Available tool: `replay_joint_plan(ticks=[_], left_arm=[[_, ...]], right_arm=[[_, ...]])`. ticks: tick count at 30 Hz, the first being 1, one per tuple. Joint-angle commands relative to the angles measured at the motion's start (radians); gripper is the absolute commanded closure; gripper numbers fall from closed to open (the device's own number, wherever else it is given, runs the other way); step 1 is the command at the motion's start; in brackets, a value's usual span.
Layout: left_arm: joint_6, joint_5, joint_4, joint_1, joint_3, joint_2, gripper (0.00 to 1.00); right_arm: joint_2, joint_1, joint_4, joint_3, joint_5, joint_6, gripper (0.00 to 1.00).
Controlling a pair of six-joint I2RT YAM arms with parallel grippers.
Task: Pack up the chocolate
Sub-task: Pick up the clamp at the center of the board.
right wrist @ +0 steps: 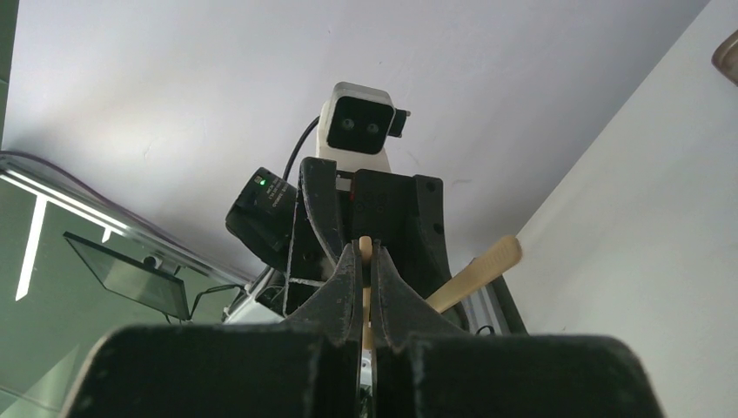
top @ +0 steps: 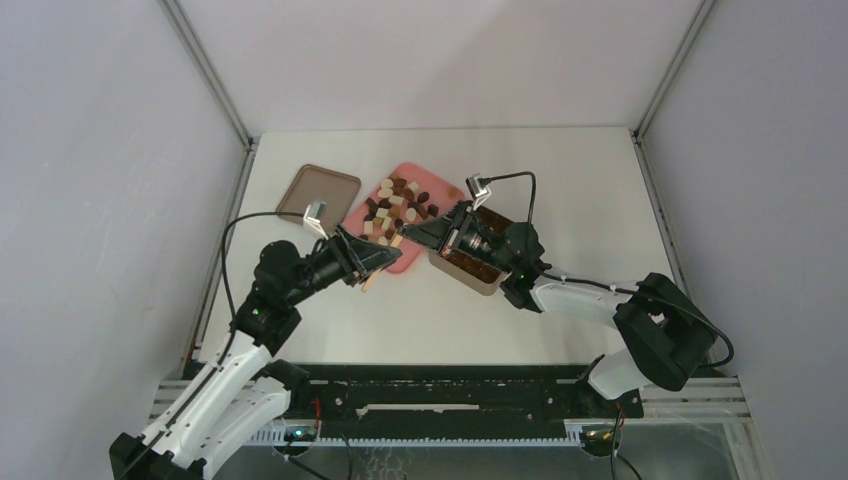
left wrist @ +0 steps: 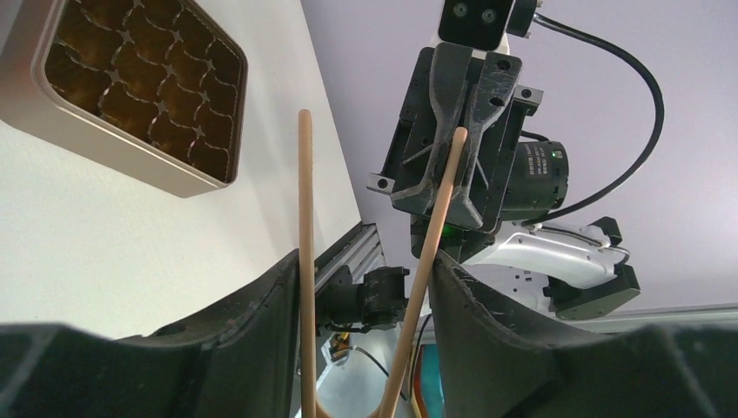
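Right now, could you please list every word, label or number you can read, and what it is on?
No text is legible in any view.
Tiny white marks on the black cylinder behind the right pincer, left wrist view: too small to read.
The tin and the chocolate show no print.

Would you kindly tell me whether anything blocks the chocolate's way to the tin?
The tin is uncovered, but the right arm hangs over it, and the right gripper, shut on the tongs, sits between it and the chocolate.

Tan tin (left wrist: 130, 87) with gridded insert, pink tray (top: 404, 170), brown lid (top: 318, 190), wooden tongs (left wrist: 305, 261)
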Motion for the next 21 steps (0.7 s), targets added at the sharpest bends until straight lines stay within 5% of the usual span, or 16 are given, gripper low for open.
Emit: replay_joint_plan(ticks=[1,6,21], left_arm=[[0.056,0.011,0.006,0.009,0.004,-0.014,0.44],[0.142,-0.029,-0.081,0.009,0.04,-0.016,0.51],[0.447,-0.145,-0.348,0.007,0.175,0.009,0.56]], right_arm=[[-0.016,-0.004,0.042,0.033,-0.009,-0.019,1.0],[-0.029,-0.003,0.003,0.033,-0.015,-0.035,0.98],[-0.143,-0.004,-0.282,0.033,0.053,-0.186,0.6]])
